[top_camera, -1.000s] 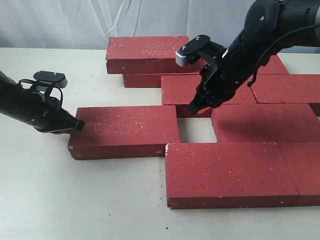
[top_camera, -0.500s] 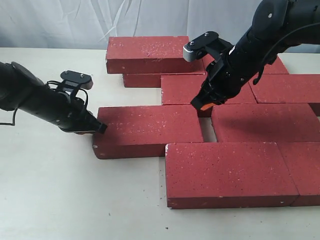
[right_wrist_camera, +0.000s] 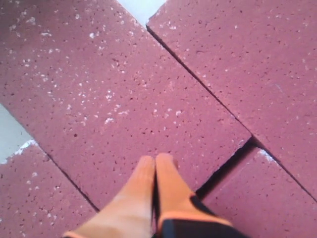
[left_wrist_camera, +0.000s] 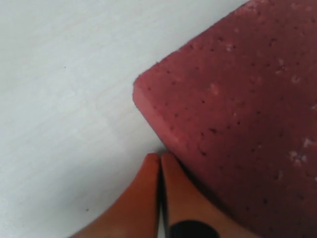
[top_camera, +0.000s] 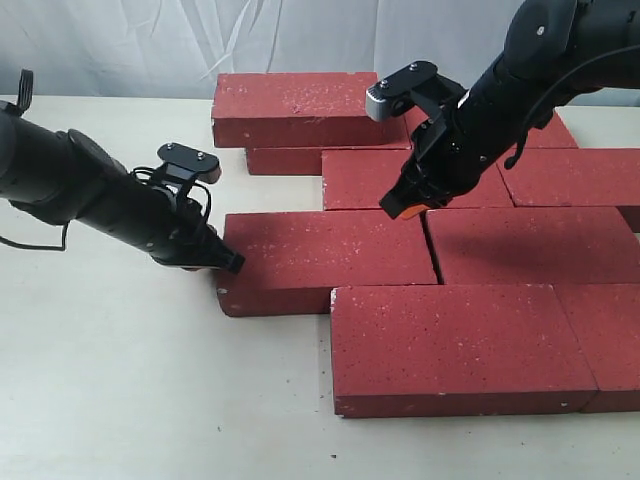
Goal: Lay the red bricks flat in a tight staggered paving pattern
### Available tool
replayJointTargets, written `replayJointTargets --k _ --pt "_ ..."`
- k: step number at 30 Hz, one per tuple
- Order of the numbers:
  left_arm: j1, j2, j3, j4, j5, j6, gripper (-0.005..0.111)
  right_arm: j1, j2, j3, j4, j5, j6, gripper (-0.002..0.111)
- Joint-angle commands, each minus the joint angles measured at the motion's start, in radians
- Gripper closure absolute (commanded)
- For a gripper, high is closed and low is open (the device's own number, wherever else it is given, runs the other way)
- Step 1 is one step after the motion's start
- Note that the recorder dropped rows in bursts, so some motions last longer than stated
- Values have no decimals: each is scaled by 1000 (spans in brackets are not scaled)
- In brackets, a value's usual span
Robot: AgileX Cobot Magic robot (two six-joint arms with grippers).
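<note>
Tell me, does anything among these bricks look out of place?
Yes: the dark red rectangular paving brick at the back seems to rest on top of another red brick, not flat in the pattern like the rest.

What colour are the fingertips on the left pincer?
Orange; the left pincer shows it best in the left wrist view, shut beside a red brick.

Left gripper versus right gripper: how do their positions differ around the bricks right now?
The left gripper is low near the table, against the short end of the middle-row brick. The right gripper is higher, over the front edge of the brick behind. The left arm slopes down toward the brick, while the right arm slopes steeply down. Both grippers are shut and have orange fingertips.
</note>
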Motion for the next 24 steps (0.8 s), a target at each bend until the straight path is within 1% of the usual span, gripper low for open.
replayJointTargets --k 1,5,8,15,24 --pt "-21 1 -10 -9 -3 1 107 -5 -11 6 10 -12 -3 109" --pt "-35 1 -10 -9 -39 1 107 -5 -11 6 10 -12 -3 109" --pt "-47 25 -29 -14 -29 1 107 -5 -11 6 13 -12 -3 109" --pt "-47 53 -49 6 -9 1 107 -5 -11 6 18 -15 -3 109" --pt "-45 11 -49 19 105 -8 107 -5 -11 6 18 -15 -3 109"
